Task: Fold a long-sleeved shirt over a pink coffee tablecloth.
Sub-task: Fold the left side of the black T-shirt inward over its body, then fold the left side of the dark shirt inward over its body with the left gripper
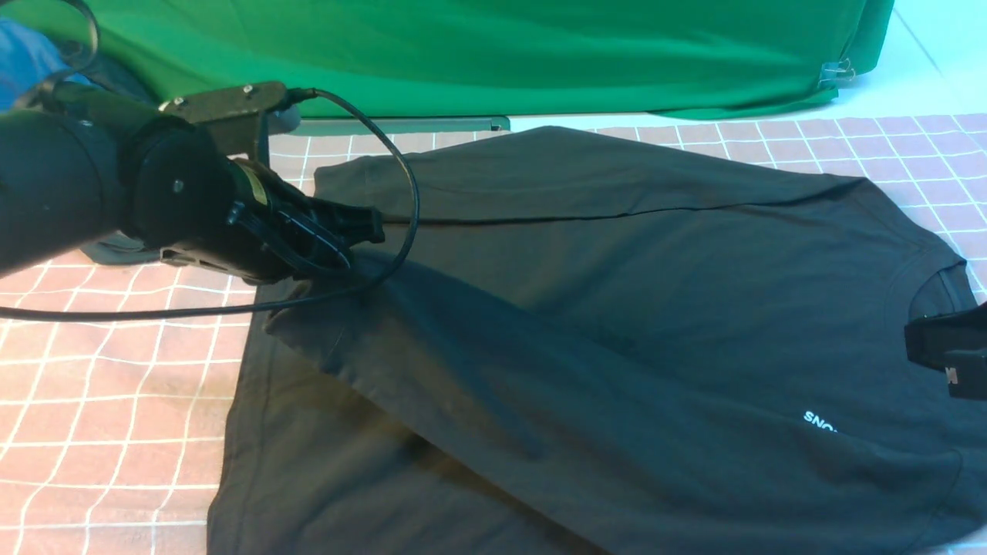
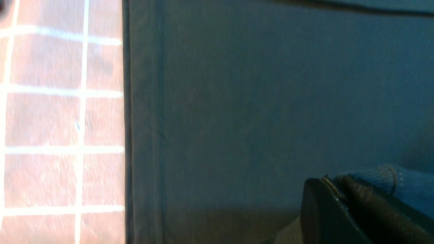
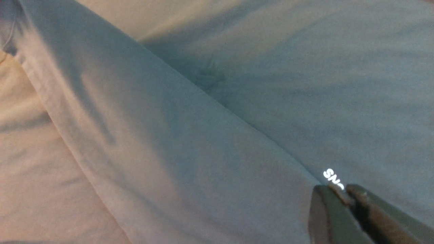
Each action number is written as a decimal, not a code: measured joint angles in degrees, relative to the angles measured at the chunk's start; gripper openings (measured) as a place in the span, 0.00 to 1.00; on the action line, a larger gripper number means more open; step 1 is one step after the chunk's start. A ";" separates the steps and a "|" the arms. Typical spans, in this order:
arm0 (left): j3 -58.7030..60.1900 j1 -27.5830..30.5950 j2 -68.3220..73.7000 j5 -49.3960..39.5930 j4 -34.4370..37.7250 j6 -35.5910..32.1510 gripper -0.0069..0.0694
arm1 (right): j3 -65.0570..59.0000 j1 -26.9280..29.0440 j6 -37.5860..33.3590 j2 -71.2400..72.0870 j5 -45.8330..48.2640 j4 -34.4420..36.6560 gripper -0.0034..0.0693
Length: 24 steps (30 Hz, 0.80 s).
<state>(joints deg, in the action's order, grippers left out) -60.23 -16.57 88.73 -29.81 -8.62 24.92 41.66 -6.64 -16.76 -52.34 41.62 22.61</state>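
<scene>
The long-sleeved shirt (image 1: 617,308) lies spread on the pink coffee tablecloth (image 1: 116,401), filling the stretch between the two hands and reaching well past both. The pink grid shows bare outward of the left hand (image 1: 358,248).

The left hand hangs low over the shirt's hem end, just above the end of a sleeve (image 1: 432,362). From under this hand the sleeve runs slantwise across the body of the shirt, away toward the right hand's side. In the left wrist view the hand (image 2: 334,189) has its fingers drawn together with only a thin seam between them, and the ribbed cuff (image 2: 390,176) sits right against their tips. I cannot tell whether any cloth is pinched. The hem edge and the tablecloth (image 2: 44,118) lie further out from the fingers.

The right hand (image 1: 914,343) sits at the neck end, just beside the collar (image 1: 937,281). In its wrist view the hand (image 3: 339,193) is closed up, with a dark slit between the fingers. The white print (image 3: 333,179) sits just past the tips, and the sleeve (image 3: 152,135) stretches away from them. Whether it grips the fabric cannot be told.

A green backdrop cloth (image 1: 463,54) hangs beyond both hands.
</scene>
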 joint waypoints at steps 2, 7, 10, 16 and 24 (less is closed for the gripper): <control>0.00 0.02 0.21 0.51 -1.00 0.00 0.31 | 0.00 0.00 -0.05 0.00 0.91 0.00 0.17; 0.00 0.07 -0.76 -3.80 -1.83 0.17 0.43 | 1.30 0.00 0.73 -1.25 6.97 -0.05 0.17; 0.07 0.07 -2.79 -7.92 -0.65 0.23 0.39 | 3.91 0.00 -1.95 -4.14 14.45 -0.05 0.17; 5.57 -0.78 -8.78 -9.52 13.69 -8.92 0.15 | 4.63 -0.35 -8.82 -9.52 22.98 -0.05 0.18; 21.37 -8.93 -15.13 -7.20 25.78 -11.48 0.11 | 1.33 -12.66 -9.16 -19.41 13.68 -2.79 0.22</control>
<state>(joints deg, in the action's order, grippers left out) -38.86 -25.51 73.60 -37.01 17.16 13.44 42.99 -19.30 -25.92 -71.75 55.29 19.82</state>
